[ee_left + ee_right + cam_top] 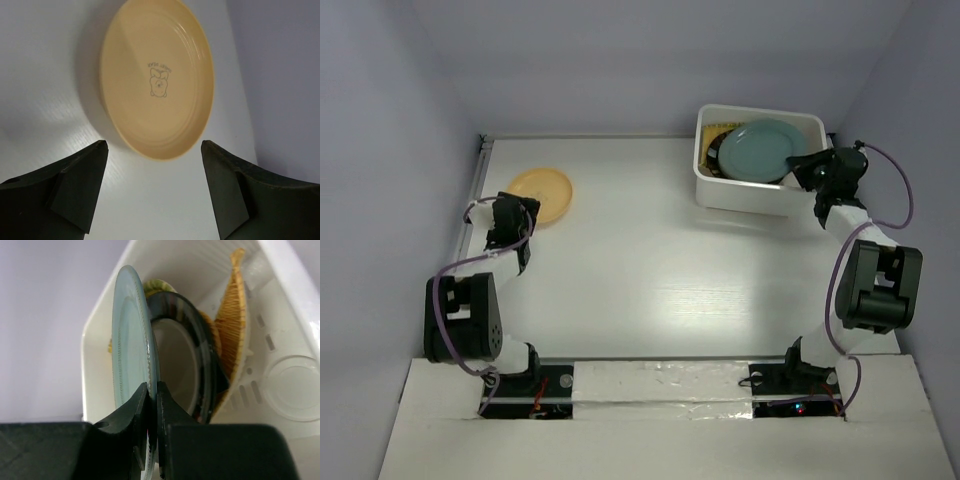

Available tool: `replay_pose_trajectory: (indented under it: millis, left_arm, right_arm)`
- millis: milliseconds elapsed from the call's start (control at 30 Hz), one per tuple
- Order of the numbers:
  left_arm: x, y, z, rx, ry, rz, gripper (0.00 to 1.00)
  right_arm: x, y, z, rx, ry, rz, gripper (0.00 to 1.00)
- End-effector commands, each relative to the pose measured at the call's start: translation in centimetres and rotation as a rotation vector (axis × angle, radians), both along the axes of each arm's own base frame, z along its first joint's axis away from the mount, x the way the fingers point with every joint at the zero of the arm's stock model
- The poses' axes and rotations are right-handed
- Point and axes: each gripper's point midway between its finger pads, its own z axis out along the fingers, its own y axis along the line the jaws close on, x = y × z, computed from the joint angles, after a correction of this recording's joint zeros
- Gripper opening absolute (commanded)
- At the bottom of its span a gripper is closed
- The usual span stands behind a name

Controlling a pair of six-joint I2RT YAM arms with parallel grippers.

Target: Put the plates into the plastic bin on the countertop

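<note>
Left tool (525, 210): jaws wide apart and holding nothing. It sits low over the table, pointing at the yellow plate.
Left tool, wrist view (154, 146): both dark fingers (80, 185) frame the near rim of the yellow plate, one on each side. Neither touches it.
Yellow plate (542, 193): lies flat on the table (650, 270) near the far left corner, well apart from the bin.
Yellow plate, close up (157, 80): pale yellow with ringed ridges inside the rim and a small drawing (159, 84) at its centre.
Right tool (798, 166): reaches over the right end of the bin with its jaws clamped on the rim of the grey-teal plate.
Right tool, wrist view (152, 390): the two fingers are pressed together on the plate's ribbed edge, one on each face.
Grey-teal plate (131, 340): held on edge inside the bin, nearly upright in the wrist view. From above (760, 150) it covers most of the bin's opening.
Black-rimmed plate (180, 360): just behind the grey-teal plate, white centre showing, also standing on edge.
Orange woven plate (235, 325): tilted against the bin wall behind the black-rimmed one.
Bin (745, 195): white tub at the far right of the table. Slotted holes show in its base (260, 320).
</note>
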Motion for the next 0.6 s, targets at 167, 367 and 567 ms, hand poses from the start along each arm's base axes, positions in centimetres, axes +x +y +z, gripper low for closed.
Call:
replay_pose_trajectory:
  millis: [167,367,567]
  left_arm:
    - [2.8,0.7,-3.0,0.022,0.159,-0.008,0.63]
    - [2.6,0.8,-4.9,0.02,0.211,-0.001,0.6]
    - [3.3,1.3,-5.4,0.02,0.232,0.007,0.54]
  right_arm:
    - [0.2,-0.4,4.6,-0.053,-0.11,-0.01,0.6]
    - [-1.6,-0.7,6.3,-0.083,-0.132,-0.044,0.85]
    - [-4.9,-0.3,9.0,-0.098,-0.205,-0.064,0.84]
